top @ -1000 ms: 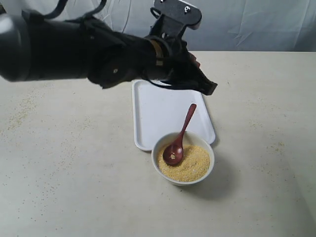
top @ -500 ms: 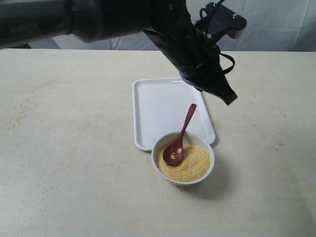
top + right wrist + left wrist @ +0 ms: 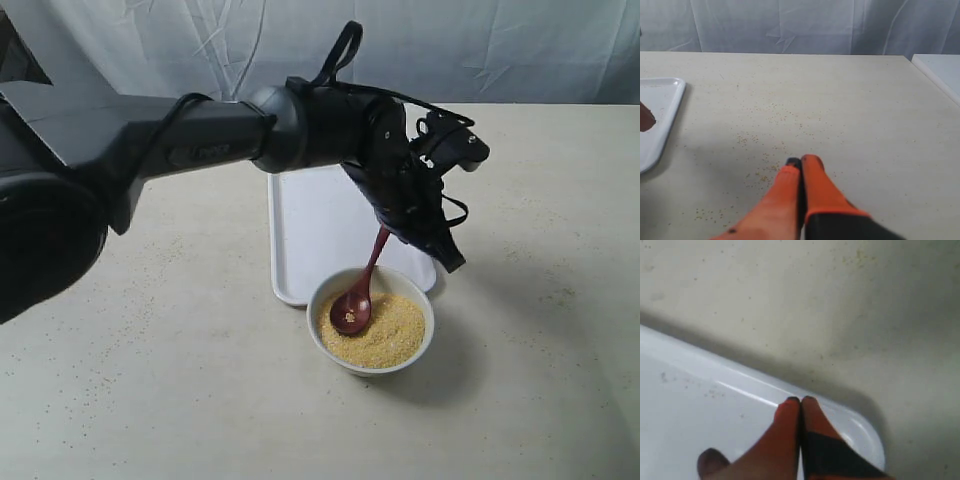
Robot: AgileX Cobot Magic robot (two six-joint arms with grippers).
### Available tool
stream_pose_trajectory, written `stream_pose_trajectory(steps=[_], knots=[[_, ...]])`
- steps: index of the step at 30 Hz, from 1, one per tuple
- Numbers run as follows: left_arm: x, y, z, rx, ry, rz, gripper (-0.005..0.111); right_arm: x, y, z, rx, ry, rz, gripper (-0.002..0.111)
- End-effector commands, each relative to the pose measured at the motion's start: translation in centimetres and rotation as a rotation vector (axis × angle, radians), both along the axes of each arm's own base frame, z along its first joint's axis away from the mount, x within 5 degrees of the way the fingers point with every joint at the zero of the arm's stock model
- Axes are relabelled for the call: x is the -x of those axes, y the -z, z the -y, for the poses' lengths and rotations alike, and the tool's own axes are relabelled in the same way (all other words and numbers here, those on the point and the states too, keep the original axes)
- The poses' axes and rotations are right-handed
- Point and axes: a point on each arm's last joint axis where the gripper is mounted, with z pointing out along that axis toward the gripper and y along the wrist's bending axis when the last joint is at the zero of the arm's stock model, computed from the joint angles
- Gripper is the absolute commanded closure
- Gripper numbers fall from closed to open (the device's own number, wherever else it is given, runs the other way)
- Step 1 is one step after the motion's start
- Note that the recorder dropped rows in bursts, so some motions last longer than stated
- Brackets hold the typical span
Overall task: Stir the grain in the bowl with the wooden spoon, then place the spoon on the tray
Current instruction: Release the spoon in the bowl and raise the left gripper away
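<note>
The cream-white bowl (image 3: 338,352) holds yellow grain (image 3: 392,332) and stands at the near right corner of the white tray (image 3: 308,225). The dark red-brown wooden spoon (image 3: 370,268) rests with its scoop in the grain and its handle leaning up over the tray. My left gripper (image 3: 452,262) hangs shut and empty just right of the handle's top, above the tray's corner (image 3: 856,422). A dark blurred tip (image 3: 709,463), probably the spoon's handle, shows beside its fingers (image 3: 787,415). My right gripper (image 3: 801,161) is shut and empty over bare table, and does not appear in the exterior view.
Loose grains (image 3: 771,117) are scattered over the beige table, also at the far left (image 3: 40,235). A white cloth backdrop (image 3: 540,50) closes off the far edge. A second white surface (image 3: 940,70) lies at the table's side in the right wrist view.
The left arm has swung across the tray to the right and come down, its shut gripper now beside the spoon's handle. Spoon, bowl and tray have not moved.
</note>
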Motion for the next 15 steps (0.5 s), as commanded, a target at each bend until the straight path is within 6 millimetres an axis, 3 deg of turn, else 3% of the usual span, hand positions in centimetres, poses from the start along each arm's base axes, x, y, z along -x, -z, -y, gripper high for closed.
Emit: stream_pose_trajectory(steps=[1,15], knots=[[-0.9,-0.2,-1.2,-0.059,0.003,0.015,0.107,0.0,0.0,0.0,0.001,0.003,0.012,0.108],[-2.3,0.4,-5.0,-0.2,-0.072,-0.14,0.107,0.0,0.0,0.0,0.001,0.003,0.012,0.108]])
